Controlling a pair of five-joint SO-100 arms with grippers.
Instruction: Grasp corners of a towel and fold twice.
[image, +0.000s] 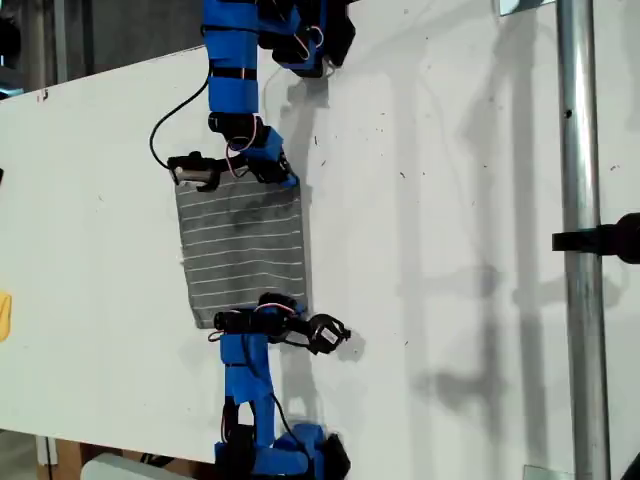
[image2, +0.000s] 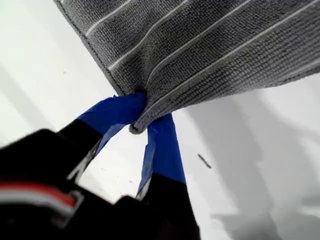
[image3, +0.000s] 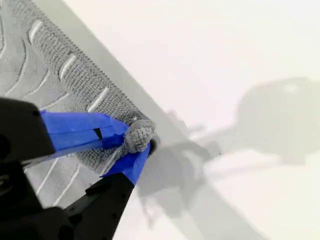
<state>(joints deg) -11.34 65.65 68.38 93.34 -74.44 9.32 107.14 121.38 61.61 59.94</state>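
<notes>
The grey towel (image: 240, 250) with thin white stripes has its right-hand corners lifted off the white table (image: 450, 200), a little left of the middle of the exterior view. My first gripper (image: 297, 308) is shut on the corner nearest the exterior view's bottom right. In the first wrist view the blue-taped fingers (image2: 162, 145) pinch that corner (image2: 135, 127), with the towel (image2: 200, 50) spreading away beyond my first gripper (image2: 142, 117). My second gripper (image: 285, 178) is shut on the towel's upper right corner. In the second wrist view that corner (image3: 137, 137) is bunched between the jaws of my second gripper (image3: 135, 140), above the towel (image3: 30, 65).
A metal pole (image: 580, 250) with a black clamp (image: 600, 240) runs down the exterior view's right side. A small yellow object (image: 4, 315) sits at that view's left edge. Both arm bases stand at the table's edges, one at the top and one at the bottom of that view.
</notes>
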